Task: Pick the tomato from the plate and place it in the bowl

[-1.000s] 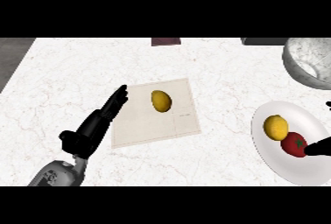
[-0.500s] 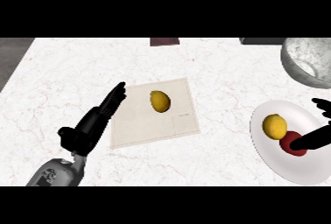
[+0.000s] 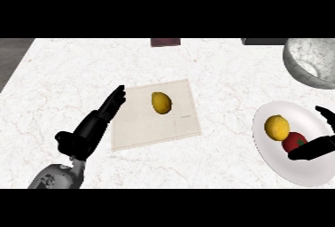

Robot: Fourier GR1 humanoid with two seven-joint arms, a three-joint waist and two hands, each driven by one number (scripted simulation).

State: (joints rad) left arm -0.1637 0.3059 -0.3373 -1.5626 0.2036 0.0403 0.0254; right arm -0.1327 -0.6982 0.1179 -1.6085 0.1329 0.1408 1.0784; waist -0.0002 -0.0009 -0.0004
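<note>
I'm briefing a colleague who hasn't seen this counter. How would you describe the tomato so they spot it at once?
Look at the round white plate at the white marble counter's right edge. Two fruits lie on it; the small round red tomato sits just below-right of the yellow lemon, next to the black right hand. It is the only red fruit in view.
</note>
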